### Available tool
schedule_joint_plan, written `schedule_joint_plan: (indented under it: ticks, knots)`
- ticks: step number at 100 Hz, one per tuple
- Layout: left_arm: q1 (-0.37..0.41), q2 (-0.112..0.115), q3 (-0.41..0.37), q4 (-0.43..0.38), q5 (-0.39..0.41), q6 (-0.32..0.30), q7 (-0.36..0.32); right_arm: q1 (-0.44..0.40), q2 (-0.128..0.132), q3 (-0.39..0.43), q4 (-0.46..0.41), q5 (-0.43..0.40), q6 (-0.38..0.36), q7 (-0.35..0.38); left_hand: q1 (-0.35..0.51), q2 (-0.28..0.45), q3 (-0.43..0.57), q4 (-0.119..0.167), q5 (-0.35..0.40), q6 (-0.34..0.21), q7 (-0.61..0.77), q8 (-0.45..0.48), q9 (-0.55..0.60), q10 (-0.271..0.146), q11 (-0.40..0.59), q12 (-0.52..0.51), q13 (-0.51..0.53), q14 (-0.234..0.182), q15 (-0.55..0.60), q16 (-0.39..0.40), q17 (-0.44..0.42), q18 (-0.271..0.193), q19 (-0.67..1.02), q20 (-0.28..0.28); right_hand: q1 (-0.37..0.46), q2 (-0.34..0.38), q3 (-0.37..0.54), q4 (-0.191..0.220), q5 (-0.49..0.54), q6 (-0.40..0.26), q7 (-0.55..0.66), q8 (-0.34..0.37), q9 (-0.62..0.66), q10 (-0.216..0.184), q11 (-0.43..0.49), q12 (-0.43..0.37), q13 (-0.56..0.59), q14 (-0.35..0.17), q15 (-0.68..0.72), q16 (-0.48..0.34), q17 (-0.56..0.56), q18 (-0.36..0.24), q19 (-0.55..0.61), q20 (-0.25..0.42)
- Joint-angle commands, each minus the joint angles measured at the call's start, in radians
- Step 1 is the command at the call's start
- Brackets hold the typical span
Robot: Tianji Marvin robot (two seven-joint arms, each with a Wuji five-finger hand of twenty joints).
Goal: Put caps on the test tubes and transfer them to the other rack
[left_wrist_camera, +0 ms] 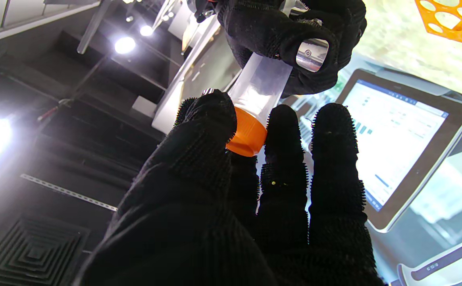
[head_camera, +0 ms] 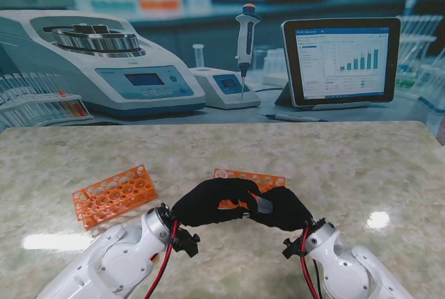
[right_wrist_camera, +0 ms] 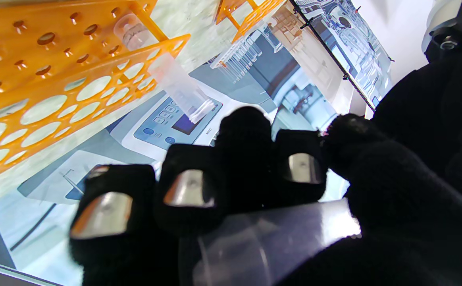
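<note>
Meeting over the table near me, both black-gloved hands work on one clear tube. The right hand is wrapped around the tube's body, its fingers curled over the clear wall; the right wrist view shows the tube lying across that palm. The left hand grips an orange cap that sits on the tube's end, pinched between the thumb and the other fingers. From the left wrist view the cap looks seated on the tube's mouth, though I cannot tell how far it is screwed on. In the stand view the tube shows only as a small grey patch between the two hands, held off the table.

Two orange racks lie on the table. One rack is to the left of the hands, well apart from them and tilted in the view. The second rack is just beyond the hands, partly hidden behind them. The right wrist view shows another clear tube, uncapped, standing in a hole of a rack.

Behind the table hangs a printed lab backdrop with a centrifuge, a pipette and a tablet showing charts.
</note>
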Motion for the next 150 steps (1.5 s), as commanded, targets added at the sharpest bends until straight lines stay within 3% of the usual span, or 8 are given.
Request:
schedule_joint_plan:
  ticks: [1,6,35,54,73,103,120,150]
  knots:
    - [0.003,0.001,0.004,0.001,0.003,0.009,-0.008,-0.007,-0.007,-0.003,-0.014,0.000,-0.001,0.000,-0.006,0.053,-0.050,0.024,-0.003,0.029,-0.029,-0.019,-0.026,0.018,0.007,-0.058,-0.048,-0.045,0.012,-0.123,-0.029,0.019,-0.016,0.041,0.019,0.053,0.005,-0.001,0.058,0.015,0.009,0.016,0.025,-0.002,0.010,0.010,0.015,-0.082,0.128,0.043,0.017,-0.001,0.045,0.005]
    - [0.004,0.001,0.004,0.001,0.001,0.011,-0.009,-0.007,-0.007,-0.002,-0.014,0.000,0.000,0.000,-0.035,0.079,-0.072,0.022,-0.006,0.029,-0.039,-0.023,-0.030,0.018,-0.002,-0.069,-0.058,-0.043,0.006,-0.187,-0.057,0.041,-0.016,0.042,0.020,0.054,0.005,-0.001,0.057,0.015,0.008,0.016,0.025,-0.001,0.010,0.010,0.015,-0.082,0.127,0.043,0.017,-0.001,0.045,0.005]
    - [0.004,0.002,0.004,-0.003,-0.006,0.014,-0.014,-0.008,-0.007,0.001,-0.015,0.000,-0.001,-0.001,-0.100,0.145,-0.125,0.017,-0.012,0.024,-0.083,-0.029,-0.040,0.016,-0.048,-0.116,-0.068,-0.026,-0.078,-0.263,-0.124,0.093,-0.041,0.026,0.021,0.055,0.002,-0.002,0.056,0.014,0.008,0.017,0.024,0.000,0.010,0.010,0.015,-0.081,0.127,0.042,0.017,-0.001,0.044,0.005]
    - [0.001,0.004,0.006,-0.006,-0.012,0.024,-0.024,-0.007,-0.007,0.001,-0.014,0.000,-0.002,-0.001,-0.125,0.185,-0.157,0.019,-0.015,0.017,-0.122,-0.031,-0.058,0.010,-0.092,-0.181,-0.091,-0.001,-0.183,-0.373,-0.202,0.141,-0.108,-0.005,0.021,0.056,0.001,-0.002,0.055,0.013,0.007,0.019,0.024,-0.002,0.010,0.009,0.015,-0.080,0.127,0.042,0.017,-0.001,0.044,0.005]
    - [0.002,0.006,0.007,-0.012,-0.035,0.028,-0.040,-0.007,-0.007,0.001,-0.013,0.000,-0.004,0.000,-0.182,0.241,-0.196,0.014,0.004,0.038,-0.214,-0.077,-0.067,0.019,-0.135,-0.257,-0.122,0.038,-0.285,-0.509,-0.250,0.156,-0.228,-0.121,0.021,0.056,0.000,-0.002,0.054,0.011,0.006,0.020,0.024,-0.001,0.010,0.009,0.015,-0.080,0.126,0.042,0.017,-0.001,0.043,0.005]
    - [0.003,0.006,0.004,-0.016,-0.031,0.029,-0.039,-0.007,-0.006,0.001,-0.013,0.000,-0.003,0.001,-0.218,0.272,-0.204,0.014,-0.032,0.010,-0.263,-0.083,-0.091,0.022,-0.148,-0.279,-0.180,0.040,-0.321,-0.556,-0.318,0.188,-0.269,-0.156,0.022,0.058,-0.004,-0.002,0.054,0.011,0.005,0.022,0.023,0.000,0.010,0.009,0.015,-0.079,0.126,0.042,0.017,-0.001,0.042,0.005]
    - [0.002,0.010,0.001,-0.024,-0.036,0.031,-0.053,-0.006,-0.006,0.000,-0.012,-0.001,-0.003,0.001,-0.242,0.268,-0.208,0.015,-0.056,0.000,-0.287,-0.073,-0.110,0.023,-0.154,-0.288,-0.216,0.040,-0.335,-0.582,-0.370,0.159,-0.367,-0.210,0.023,0.057,-0.004,-0.002,0.054,0.010,0.005,0.023,0.023,0.001,0.010,0.009,0.015,-0.079,0.126,0.042,0.016,-0.001,0.041,0.004]
    - [-0.004,0.009,0.003,-0.031,-0.036,0.032,-0.051,-0.005,-0.006,-0.001,-0.011,0.000,-0.003,0.003,-0.267,0.292,-0.212,0.015,-0.101,-0.009,-0.322,-0.080,-0.135,0.022,-0.163,-0.291,-0.259,0.035,-0.353,-0.600,-0.406,0.162,-0.436,-0.244,0.023,0.056,-0.005,-0.003,0.054,0.010,0.004,0.023,0.022,0.001,0.010,0.009,0.015,-0.079,0.126,0.042,0.016,-0.001,0.041,0.004]
